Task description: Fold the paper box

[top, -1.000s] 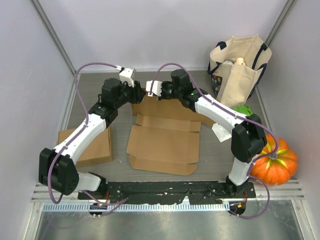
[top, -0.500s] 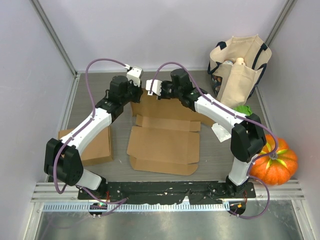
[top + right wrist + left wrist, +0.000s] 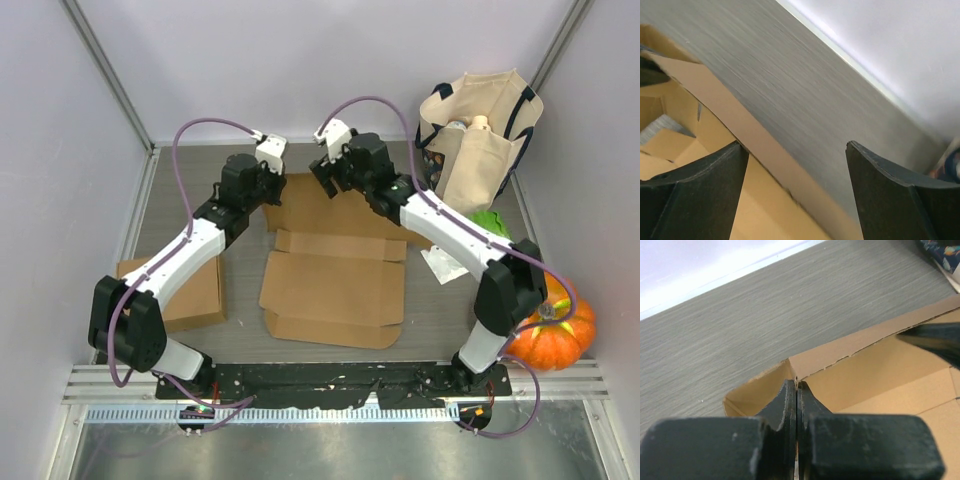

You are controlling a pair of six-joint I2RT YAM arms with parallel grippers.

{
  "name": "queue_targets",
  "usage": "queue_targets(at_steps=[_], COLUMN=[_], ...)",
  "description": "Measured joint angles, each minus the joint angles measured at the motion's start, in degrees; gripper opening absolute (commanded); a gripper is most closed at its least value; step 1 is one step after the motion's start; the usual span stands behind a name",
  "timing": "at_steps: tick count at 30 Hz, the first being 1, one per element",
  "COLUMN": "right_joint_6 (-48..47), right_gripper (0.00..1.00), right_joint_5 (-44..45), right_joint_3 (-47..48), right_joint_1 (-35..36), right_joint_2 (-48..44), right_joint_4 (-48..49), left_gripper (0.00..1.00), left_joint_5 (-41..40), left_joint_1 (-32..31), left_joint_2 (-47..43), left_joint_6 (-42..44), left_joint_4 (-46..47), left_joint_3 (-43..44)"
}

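1. I count one unfolded paper box [image 3: 335,285], one closed brown box [image 3: 185,292], one canvas tote [image 3: 480,150] and one pumpkin [image 3: 555,325].
2. The paper box lies mid-table, with both grippers at its far flap [image 3: 340,205].
3. The left gripper [image 3: 797,385] is pressed together at the flap's corner; the right gripper [image 3: 796,146] is spread wide over the flap's edge.
4. The box is tan card with creased panels, on a grey, grained table [image 3: 430,300].

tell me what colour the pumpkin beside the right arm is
Orange pumpkin; it shows best in the top external view.
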Motion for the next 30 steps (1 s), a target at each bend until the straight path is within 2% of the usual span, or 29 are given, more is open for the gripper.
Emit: queue_targets(at_steps=[5, 6, 7, 11, 15, 19, 25, 27, 30], right_joint_6=[23.80, 33.31, 35.30, 63.17, 82.77, 95.65, 108.63, 112.69, 117.90], right_gripper=[0.83, 0.83, 0.83, 0.84, 0.84, 0.84, 0.75, 0.66, 0.60], right_joint_5=[13.79, 16.46, 17.00, 17.92, 18.14, 19.17, 22.38, 23.08, 23.93], right_joint_3=[1.51, 1.53, 1.53, -8.50, -16.85, -20.72, -22.47, -22.47, -22.47], right_joint_1=[0.11, 0.04, -0.07, -0.55, 0.85, 2.45, 2.86, 2.86, 2.86], right_joint_2=[-8.09, -11.69, -12.63, -25.70, -28.92, -23.67, -21.16, -21.16, -21.09], right_joint_4=[-12.76, -15.78, -16.46, -13.62, -9.03, -5.27, -5.01, -4.96, -5.66], left_gripper=[0.00, 0.00, 0.00, 0.00, 0.00, 0.00, 0.00, 0.00, 0.00], left_joint_5=[-0.48, -0.57, -0.68, -1.55, -2.69, -3.65, -5.11, -5.33, -5.55], left_joint_1=[-0.55, -0.55, -0.55, -0.79, -1.60, -3.19, -4.83, -4.92, -4.92], left_joint_2=[-0.13, -0.13, -0.13, -0.13, -0.13, -0.26, -1.25, -1.55, -1.79], left_joint_6=[-1.27, -1.49, -1.73, -2.62, -2.71, -2.64, -2.19, -2.14, -2.19], left_joint_4=[1.62, 1.60, 1.53, 1.40, 1.46, 1.68, 1.70, 1.70, 1.75], left_joint_3=[-0.11, -0.20, -0.33, -0.59, -1.09, -1.86, -3.39, -3.52, -3.54])
